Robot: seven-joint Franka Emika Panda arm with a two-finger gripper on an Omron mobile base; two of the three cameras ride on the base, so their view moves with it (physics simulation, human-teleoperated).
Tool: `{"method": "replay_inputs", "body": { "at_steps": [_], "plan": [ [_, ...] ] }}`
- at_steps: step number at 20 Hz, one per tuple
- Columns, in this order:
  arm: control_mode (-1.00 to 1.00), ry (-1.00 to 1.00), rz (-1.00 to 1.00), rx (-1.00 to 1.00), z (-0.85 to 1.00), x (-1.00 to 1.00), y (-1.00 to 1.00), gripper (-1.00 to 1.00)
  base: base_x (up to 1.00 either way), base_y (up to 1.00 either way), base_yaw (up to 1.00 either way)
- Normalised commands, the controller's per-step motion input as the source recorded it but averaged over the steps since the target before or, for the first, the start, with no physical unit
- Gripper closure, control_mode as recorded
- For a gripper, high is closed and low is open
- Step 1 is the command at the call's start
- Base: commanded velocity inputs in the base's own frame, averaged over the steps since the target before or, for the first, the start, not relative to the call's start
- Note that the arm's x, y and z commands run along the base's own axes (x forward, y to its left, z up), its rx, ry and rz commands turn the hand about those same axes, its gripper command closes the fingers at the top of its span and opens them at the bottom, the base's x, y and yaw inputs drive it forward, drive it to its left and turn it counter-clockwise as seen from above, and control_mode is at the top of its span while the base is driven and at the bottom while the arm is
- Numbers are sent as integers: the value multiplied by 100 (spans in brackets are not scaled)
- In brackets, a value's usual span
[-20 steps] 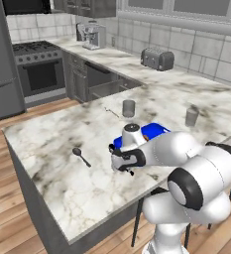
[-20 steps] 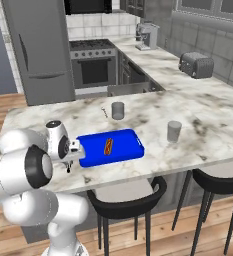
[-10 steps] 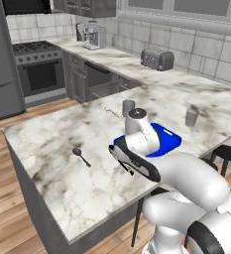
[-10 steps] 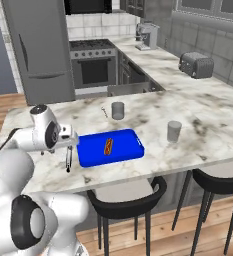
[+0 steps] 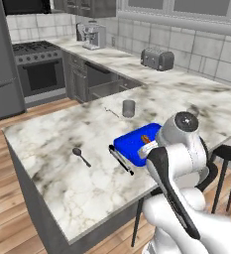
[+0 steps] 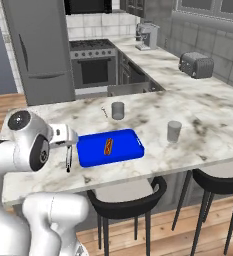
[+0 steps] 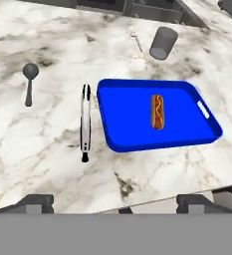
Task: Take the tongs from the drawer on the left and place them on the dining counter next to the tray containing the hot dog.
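the tongs lie flat on the dining counter, just beside the short side of the blue tray and roughly parallel to it, not touching it as far as the hand view shows. the hot dog sits near the middle of the tray. nothing grips the tongs: in the hand view the pincer hangs above the counter edge with its two fingertips far apart and bare, so it is open and empty.

judged from how things lie, the placing looks done: the tongs are out of the drawer and rest next to the tray with the hot dog. in the left base view the tongs show as a thin dark line between the tray and a small dark spoon. a grey cup stands beyond the tray. what seems left is only for the arm to clear away from the counter; i cannot tell whether the drawer is shut.
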Motion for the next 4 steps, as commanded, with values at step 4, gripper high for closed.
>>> {"method": "replay_inputs", "body": {
  "at_steps": [4],
  "plan": [
    [-100,-41,0,15,33,-95,-63,-100,0,0,0]
  ]
}}
